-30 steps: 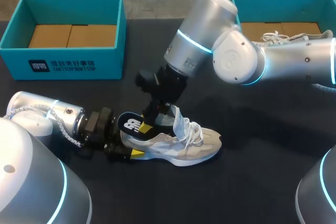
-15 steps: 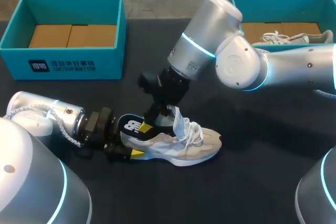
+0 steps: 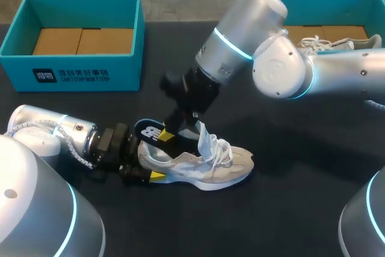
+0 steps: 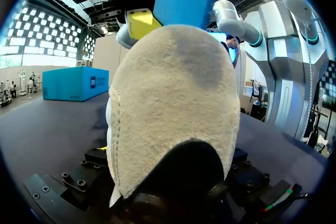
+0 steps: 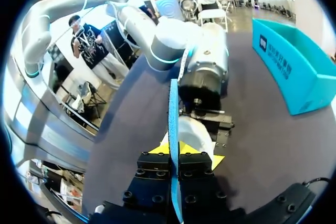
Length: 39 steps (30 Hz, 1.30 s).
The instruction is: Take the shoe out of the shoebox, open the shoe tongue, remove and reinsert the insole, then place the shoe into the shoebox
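Shoe point(image 3: 198, 164): out of its box, lying on its sole on the dark surface point(image 3: 289, 203) in front of me, toe towards my right, tongue folded up and forward over the laces
Insole point(image 3: 151, 135): heel end raised above the shoe's opening; the front end seems to be down inside, so I judge it only partly drawn out
Right claw point(image 3: 175, 130): pinched tight on the thin insole, fingers nearly together; my right wrist view shows the blue edge clamped between them
Left claw point(image 3: 143, 174): closed on the shoe's heel from both sides, as far as I can judge, pinning it to the surface
Shoebox point(image 3: 78, 70): far left of the surface, well apart from the shoe, nothing but its cardboard floor showing
Done: shoe taken out, tongue opened, insole removal under way
Left: free the insole fully, slide it back in, return the shoe to the shoebox
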Motion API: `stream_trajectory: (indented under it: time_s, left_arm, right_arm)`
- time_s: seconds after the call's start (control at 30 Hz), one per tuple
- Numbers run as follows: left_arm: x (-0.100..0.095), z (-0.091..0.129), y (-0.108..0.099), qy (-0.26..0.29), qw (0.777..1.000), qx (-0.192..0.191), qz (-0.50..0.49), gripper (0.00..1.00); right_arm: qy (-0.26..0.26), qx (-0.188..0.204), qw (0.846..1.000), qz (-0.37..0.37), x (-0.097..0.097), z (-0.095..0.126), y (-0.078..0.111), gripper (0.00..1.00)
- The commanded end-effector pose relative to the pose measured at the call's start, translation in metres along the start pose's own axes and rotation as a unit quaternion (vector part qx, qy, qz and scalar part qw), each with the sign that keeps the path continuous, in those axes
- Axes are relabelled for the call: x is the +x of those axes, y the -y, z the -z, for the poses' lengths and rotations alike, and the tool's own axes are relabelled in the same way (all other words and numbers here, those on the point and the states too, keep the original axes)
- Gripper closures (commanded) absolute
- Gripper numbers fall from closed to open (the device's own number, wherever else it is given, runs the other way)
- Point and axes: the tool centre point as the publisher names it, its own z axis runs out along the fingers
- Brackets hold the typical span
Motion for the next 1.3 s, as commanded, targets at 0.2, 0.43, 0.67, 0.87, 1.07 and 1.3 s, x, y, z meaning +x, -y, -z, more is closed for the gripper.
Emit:
stream_trajectory:
  time_s: [0.2,0.43,0.67,0.87,1.07,1.3]
  left_arm:
    - [-0.002,0.0,-0.002,-0.001,1.0,0.0,0.0,1.0]
    - [-0.002,0.0,-0.002,-0.001,1.0,0.0,0.0,1.0]
    - [-0.002,0.0,-0.002,-0.001,1.0,0.0,0.0,1.0]
    - [-0.002,0.0,-0.002,-0.001,1.0,0.0,0.0,1.0]
    - [-0.002,0.0,-0.002,-0.001,1.0,0.0,0.0,1.0]
    - [-0.002,0.0,-0.002,-0.001,1.0,0.0,0.0,1.0]
  right_arm:
    - [0.029,-0.029,0.999,0.024,-0.002,0.021,-0.014,1.0]
    - [0.062,-0.065,0.995,0.037,-0.006,0.047,-0.024,1.0]
    - [0.088,-0.084,0.991,0.057,-0.011,0.08,-0.041,1.0]
    - [0.1,-0.103,0.986,0.08,-0.02,0.1,-0.058,1.0]
    - [0.113,-0.135,0.98,0.093,-0.027,0.116,-0.068,1.0]
    - [0.137,-0.192,0.97,0.061,-0.025,0.14,-0.072,1.0]
